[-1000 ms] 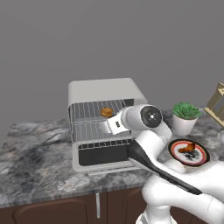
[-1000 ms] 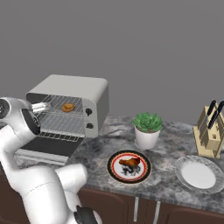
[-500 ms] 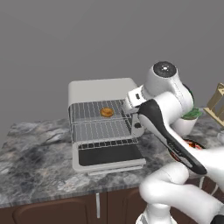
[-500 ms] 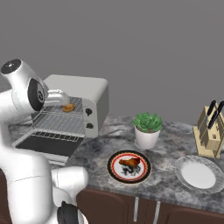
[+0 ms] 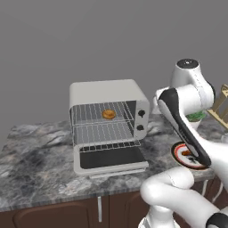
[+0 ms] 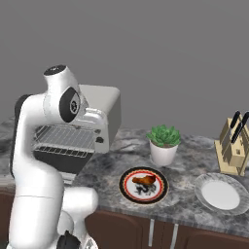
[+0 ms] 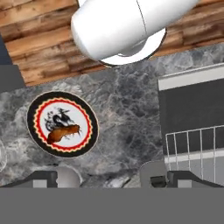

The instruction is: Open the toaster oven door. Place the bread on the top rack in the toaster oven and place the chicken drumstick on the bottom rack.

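Golden bread (image 5: 108, 114) on top rack (image 5: 103, 113); drumstick (image 6: 144, 180) plated (image 6: 127, 180).

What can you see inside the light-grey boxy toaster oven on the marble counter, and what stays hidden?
Inside the light-grey boxy toaster oven, a small round golden-brown bread sits on the upper silver wire rack. The lower wire rack is bare. The shadowed back wall cannot be made out.

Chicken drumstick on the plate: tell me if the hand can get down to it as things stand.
Probably yes. The chicken drumstick lies uncovered on its plate, nothing over or against it, and the hand, open, looks down on it from above.
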